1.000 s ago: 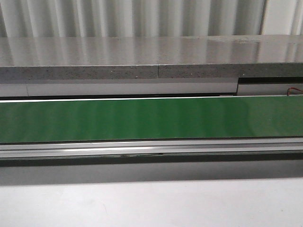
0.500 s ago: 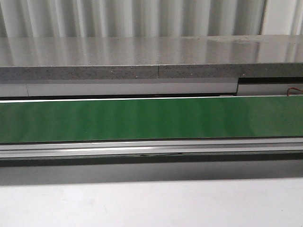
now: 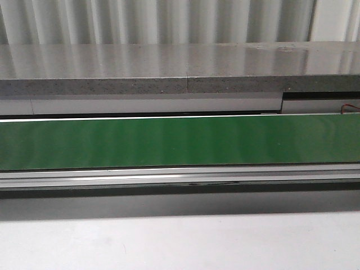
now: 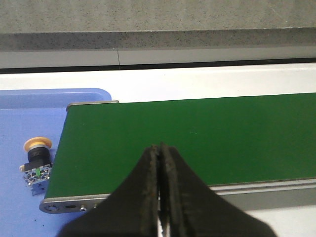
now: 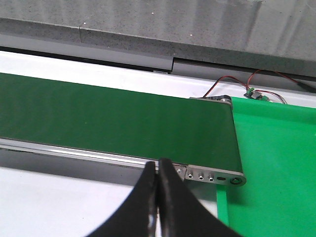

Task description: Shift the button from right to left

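Now | both pincers point(image 4: 159, 163) point(image 5: 158, 173) pressed together | round yellow-capped button point(image 4: 37, 160) on blue tray point(image 4: 19, 128)

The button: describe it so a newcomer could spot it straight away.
Find the long green conveyor belt and follow it to the end that meets the blue tray. The button lies on that tray beside the belt's end, the only item there, marked by its round yellow head and black collar.
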Robot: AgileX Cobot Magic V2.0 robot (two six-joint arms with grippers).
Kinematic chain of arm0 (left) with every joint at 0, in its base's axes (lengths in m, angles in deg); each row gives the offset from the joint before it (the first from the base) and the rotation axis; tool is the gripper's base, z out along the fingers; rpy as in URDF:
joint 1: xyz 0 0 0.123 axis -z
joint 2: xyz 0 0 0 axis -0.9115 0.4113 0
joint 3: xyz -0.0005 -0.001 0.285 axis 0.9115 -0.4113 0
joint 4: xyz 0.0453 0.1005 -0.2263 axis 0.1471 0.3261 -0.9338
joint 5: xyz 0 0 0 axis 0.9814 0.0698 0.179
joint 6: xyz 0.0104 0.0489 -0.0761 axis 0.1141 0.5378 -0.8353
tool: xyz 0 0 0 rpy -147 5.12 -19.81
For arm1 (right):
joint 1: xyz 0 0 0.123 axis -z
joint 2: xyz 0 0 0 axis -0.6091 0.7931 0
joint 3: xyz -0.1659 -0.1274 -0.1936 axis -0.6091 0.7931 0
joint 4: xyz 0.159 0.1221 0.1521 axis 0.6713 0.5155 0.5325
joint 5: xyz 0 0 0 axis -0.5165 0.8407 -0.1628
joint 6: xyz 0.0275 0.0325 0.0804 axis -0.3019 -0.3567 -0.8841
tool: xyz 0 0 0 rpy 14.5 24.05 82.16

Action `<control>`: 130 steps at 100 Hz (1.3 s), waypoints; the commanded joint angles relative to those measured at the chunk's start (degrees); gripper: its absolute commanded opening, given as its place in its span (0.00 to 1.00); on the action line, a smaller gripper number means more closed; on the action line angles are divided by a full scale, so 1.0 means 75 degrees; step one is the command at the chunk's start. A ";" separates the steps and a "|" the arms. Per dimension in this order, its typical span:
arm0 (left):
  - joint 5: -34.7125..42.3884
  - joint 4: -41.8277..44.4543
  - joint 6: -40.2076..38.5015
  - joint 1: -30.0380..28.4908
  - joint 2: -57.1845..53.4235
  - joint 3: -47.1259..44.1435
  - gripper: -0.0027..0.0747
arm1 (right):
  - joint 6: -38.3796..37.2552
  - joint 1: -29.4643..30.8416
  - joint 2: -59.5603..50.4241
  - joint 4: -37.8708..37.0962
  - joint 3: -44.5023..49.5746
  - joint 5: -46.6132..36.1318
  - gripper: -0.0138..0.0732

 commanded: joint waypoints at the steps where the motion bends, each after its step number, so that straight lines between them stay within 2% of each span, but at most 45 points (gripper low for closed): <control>1: 0.0772 -0.0029 -0.0011 0.0002 -0.0380 -0.0038 0.01 | 0.0052 0.0008 0.0093 -0.0061 -0.0167 -0.0590 0.08; 25: 0.1896 0.0033 -0.0011 -0.0237 -0.1267 -0.1150 0.01 | 0.0052 0.0008 0.0093 -0.0061 -0.0167 -0.0590 0.08; 66: 0.2868 0.0033 -0.0011 -0.0250 -0.2909 -0.3283 0.01 | 0.0052 0.0008 0.0093 -0.0061 -0.0167 -0.0590 0.08; 70: 0.2223 0.0033 -0.0011 -0.0250 -0.3178 -0.3204 0.01 | 0.0052 0.0008 0.0093 -0.0061 -0.0167 -0.0590 0.08; 73: 0.2136 0.0033 -0.0011 -0.0265 -0.3359 -0.3213 0.01 | 0.0052 0.0008 0.0093 -0.0061 -0.0167 -0.0590 0.08; 130: 0.2316 0.0033 -0.0011 -0.0257 -0.3387 -0.3255 0.01 | 0.0052 0.0008 0.0093 -0.0061 -0.0167 -0.0583 0.08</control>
